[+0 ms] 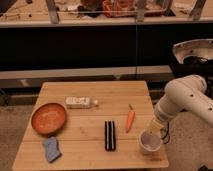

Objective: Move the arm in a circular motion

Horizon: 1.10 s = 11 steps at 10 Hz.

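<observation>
**Q:** What lies on the wooden counter (82, 144), and how many of each?

**A:** Six things, one of each. There is a round orange bowl (48, 119) at the left, with a blue sponge (51, 148) just in front of it. A clear plastic bottle (80, 102) lies on its side behind the middle. A flat black bar (110, 135) lies lengthwise front to back near the centre. A carrot (130, 120) sits just right of the bar, its green end pointing to the back. A white cup (149, 146) stands upright near the front right corner.

**Q:** Where is the arm, and which way does it point?

**A:** One thick white arm (184, 96) enters from the right edge, beside and above the counter's right side. A rounded joint sits at its top. From there its long axis slopes down and to the left, narrowing to a pale-yellow tip. The tip points downward at the cup.

**Q:** And the pincer?

**A:** The pincer (156, 125) is that pale-yellow tip. It hangs right over the cup's rim, on the cup's back right side. Whether it touches the cup cannot be told. Whether it is wide or narrow cannot be told either, and nothing can be seen held in it.

**Q:** Anything else nearby?

**A:** A white housing with dark cables (192, 56) sits behind the arm at the upper right.
</observation>
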Each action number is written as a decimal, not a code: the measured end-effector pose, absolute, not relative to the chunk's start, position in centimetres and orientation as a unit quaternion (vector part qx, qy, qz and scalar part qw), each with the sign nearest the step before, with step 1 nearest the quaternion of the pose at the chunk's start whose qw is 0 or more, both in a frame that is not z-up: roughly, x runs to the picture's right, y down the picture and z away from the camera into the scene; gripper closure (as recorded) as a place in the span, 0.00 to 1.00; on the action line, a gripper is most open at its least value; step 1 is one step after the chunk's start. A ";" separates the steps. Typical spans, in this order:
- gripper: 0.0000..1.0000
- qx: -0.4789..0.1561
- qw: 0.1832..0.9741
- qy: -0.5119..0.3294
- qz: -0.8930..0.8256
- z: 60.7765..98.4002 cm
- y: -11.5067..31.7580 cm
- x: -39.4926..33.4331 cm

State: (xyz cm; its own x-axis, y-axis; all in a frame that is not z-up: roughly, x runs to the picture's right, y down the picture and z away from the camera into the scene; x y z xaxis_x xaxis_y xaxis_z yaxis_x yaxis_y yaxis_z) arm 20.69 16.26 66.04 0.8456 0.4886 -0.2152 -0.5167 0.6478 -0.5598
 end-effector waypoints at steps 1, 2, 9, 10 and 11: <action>0.20 -0.316 0.909 0.018 0.270 65.6 16.2 17.8; 0.20 -0.317 0.911 0.013 0.263 65.3 16.2 15.6; 0.20 -0.309 0.937 -0.043 0.158 66.9 11.9 -2.1; 0.20 -0.306 0.940 -0.050 0.144 67.7 10.6 -3.6; 0.20 -0.296 0.946 -0.060 0.121 69.4 7.7 -5.6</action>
